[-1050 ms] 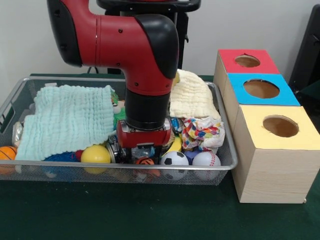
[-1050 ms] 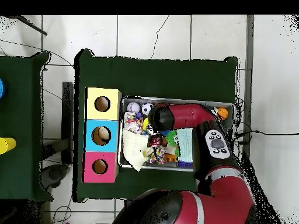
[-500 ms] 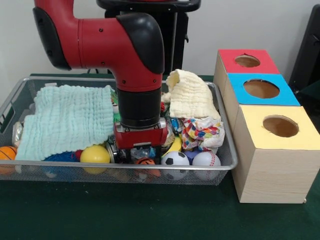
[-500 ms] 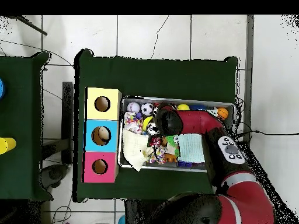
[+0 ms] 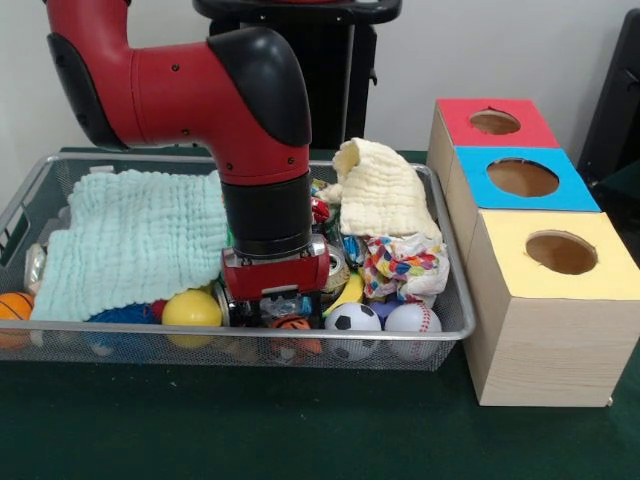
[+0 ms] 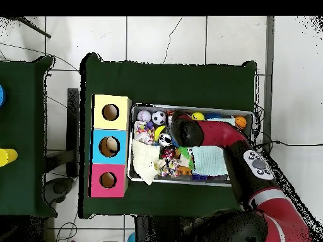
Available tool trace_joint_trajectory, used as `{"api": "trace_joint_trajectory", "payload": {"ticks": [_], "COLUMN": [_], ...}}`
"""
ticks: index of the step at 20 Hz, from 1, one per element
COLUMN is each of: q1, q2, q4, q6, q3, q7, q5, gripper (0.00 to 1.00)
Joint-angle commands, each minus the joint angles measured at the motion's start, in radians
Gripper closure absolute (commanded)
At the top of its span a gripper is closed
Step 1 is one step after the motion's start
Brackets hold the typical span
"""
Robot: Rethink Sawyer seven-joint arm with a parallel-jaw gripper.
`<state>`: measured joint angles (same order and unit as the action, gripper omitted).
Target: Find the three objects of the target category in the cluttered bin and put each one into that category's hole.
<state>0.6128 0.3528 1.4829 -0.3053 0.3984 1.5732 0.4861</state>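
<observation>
Orange toy seemingly under claw

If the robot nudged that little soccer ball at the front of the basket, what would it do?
The soccer ball is round, so it would probably roll. But it sits wedged between the baseball and the basket's front wall, so it likely wouldn't travel far. It looks small, probably light.
</observation>
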Motion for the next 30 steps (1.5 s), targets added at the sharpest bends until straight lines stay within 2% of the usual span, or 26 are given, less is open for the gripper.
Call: {"api": "trace_joint_trajectory", "payload": {"ticks": [1, 5, 6, 19, 21, 24, 27, 30], "q1": [0.03, 0.035, 0.039, 0.035, 0.013, 0.018, 0.046, 0.086], "q2": [-0.157, -0.158, -0.16, -0.148, -0.124, -0.079, -0.007, 0.094], "q4": [0.054, 0.057, 0.058, 0.06, 0.062, 0.094, 0.16, 0.244], "q6": [0.058, 0.051, 0.053, 0.096, 0.093, 0.068, 0.008, -0.06], "q3": [0.093, 0.098, 0.105, 0.106, 0.082, 0.086, 0.111, 0.153], "q7": [-0.08, -0.085, -0.088, -0.055, -0.031, -0.038, -0.06, -0.086], "q5": [0.111, 0.12, 0.123, 0.186, 0.189, 0.191, 0.172, 0.136], "gripper": [0.0, 0.0, 1.0, 1.0, 1.0, 1.0, 1.0, 1.0]}}
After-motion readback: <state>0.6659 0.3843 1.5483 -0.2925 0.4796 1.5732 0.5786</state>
